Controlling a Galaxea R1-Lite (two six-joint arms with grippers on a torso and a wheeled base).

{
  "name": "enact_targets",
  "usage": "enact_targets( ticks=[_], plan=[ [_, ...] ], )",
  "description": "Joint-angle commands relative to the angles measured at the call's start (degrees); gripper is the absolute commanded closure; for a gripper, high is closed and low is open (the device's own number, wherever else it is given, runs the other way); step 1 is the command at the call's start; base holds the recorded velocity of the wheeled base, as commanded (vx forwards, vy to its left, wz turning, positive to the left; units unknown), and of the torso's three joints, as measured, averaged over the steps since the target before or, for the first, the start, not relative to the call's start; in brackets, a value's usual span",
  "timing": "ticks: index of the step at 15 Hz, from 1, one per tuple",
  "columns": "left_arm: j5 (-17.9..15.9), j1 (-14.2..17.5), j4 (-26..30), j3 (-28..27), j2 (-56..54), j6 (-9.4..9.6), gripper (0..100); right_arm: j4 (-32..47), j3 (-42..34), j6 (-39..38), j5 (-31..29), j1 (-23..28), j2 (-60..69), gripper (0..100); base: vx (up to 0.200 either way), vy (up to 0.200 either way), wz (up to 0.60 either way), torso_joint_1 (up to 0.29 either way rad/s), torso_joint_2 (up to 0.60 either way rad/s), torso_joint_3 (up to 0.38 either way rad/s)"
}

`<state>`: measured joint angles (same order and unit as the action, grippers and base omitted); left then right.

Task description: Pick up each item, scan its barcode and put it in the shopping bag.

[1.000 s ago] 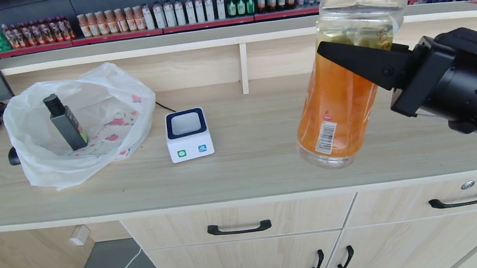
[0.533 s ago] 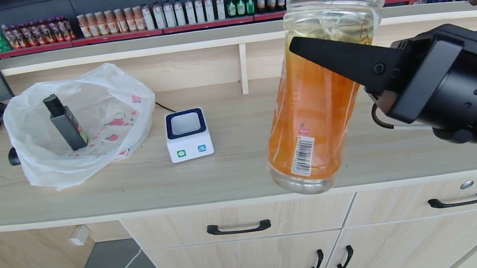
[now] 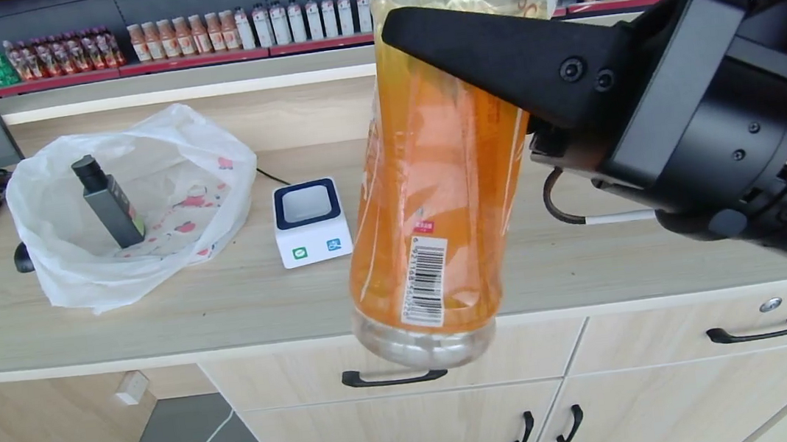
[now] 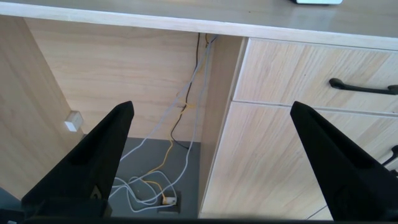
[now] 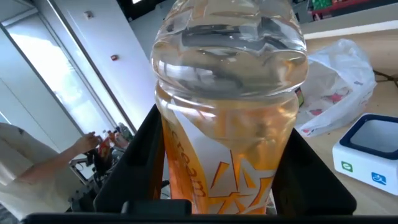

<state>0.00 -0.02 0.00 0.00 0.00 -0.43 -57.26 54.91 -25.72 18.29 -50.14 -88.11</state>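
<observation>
The right gripper (image 3: 408,26) is clamped on a clear plastic bottle of orange drink (image 3: 435,194), its black fingers (image 3: 494,61) pressing the upper body on both sides, as the right wrist view confirms. The bottle hangs above the pale wood-grain counter (image 3: 225,307), close to the head camera, tilted with its base toward the counter's front edge. Its white barcode label (image 3: 424,282) sits low on the side facing the head camera.

Just to the robot's left of the bottle stands a small white cube scanner with a dark blue rim (image 3: 310,221), window upward. Further left lies an open white plastic shopping bag with red print (image 3: 67,280). Inside it leans a dark grey squarish container with a black cap (image 3: 108,203), possibly a spray bottle; it is hard to tell.

The left gripper (image 4: 211,106) hangs at about counter level with its fingers spread wide apart, holding nothing, before the cabinet front and loose cables (image 4: 155,186) on the floor.
</observation>
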Motion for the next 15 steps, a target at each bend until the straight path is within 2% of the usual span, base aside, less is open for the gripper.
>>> enact_targets(
  ticks=[1,15],
  plan=[
    [0.0,0.0,-0.1,0.0,0.0,-0.01,0,0.0,-0.2,-0.6,0.1,-0.2,-0.7,100,0.000,0.000,0.00,0.000,0.00,0.000],
    [0.0,-0.1,0.0,0.0,0.0,-0.01,0,-0.7,-0.5,-0.8,0.1,-0.3,-0.2,100,0.000,0.000,0.00,0.000,0.00,0.000]
  ],
)
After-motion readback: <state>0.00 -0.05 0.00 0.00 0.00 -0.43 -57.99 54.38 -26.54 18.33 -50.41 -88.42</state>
